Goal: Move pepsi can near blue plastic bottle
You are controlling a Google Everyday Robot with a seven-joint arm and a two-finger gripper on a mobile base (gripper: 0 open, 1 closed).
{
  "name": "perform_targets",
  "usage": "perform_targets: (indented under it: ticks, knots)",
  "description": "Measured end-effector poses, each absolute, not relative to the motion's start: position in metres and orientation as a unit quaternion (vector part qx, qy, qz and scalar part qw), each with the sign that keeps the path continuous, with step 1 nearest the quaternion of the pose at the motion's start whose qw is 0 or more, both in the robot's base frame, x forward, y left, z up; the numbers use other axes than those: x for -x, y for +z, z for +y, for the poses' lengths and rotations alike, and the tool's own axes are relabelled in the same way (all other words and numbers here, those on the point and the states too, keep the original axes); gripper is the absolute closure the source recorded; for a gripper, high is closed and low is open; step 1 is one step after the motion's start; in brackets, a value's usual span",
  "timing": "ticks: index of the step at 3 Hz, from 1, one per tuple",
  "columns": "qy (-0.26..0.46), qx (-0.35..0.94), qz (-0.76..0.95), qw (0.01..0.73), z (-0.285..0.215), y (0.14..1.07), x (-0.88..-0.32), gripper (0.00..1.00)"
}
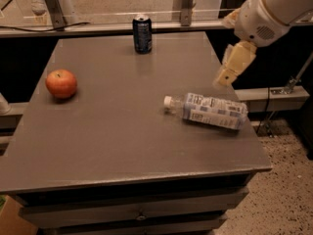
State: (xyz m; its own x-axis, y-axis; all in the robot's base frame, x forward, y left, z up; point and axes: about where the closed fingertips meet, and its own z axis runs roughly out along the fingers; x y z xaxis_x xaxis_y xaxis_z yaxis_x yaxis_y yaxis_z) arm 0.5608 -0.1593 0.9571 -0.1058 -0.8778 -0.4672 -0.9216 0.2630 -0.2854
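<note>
my arm [276,6] is showing as a fat white rounded shell, carrying a small patch of dotted vent holes near its end. my tool [226,75] is sitting below it over the tabletop's [122,131] right edge, looking pale cream-yellow, blocky and tapering.

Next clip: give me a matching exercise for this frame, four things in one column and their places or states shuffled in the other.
Things:
1. pepsi can
2. blue plastic bottle
3. apple
4. gripper

Places or states:
A. lying on its side on the right part of the table
B. standing upright near the far edge
C. in the air over the right edge
D. resting on the left side

Pairs: 1-B, 2-A, 3-D, 4-C
</note>
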Motion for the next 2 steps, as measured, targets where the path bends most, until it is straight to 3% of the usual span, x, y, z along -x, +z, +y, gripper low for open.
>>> perform_targets:
  ticks: [2]
  knots:
    - [0.137,0.482,0.781,0.373,-0.113,0.948,-0.593,0.0]
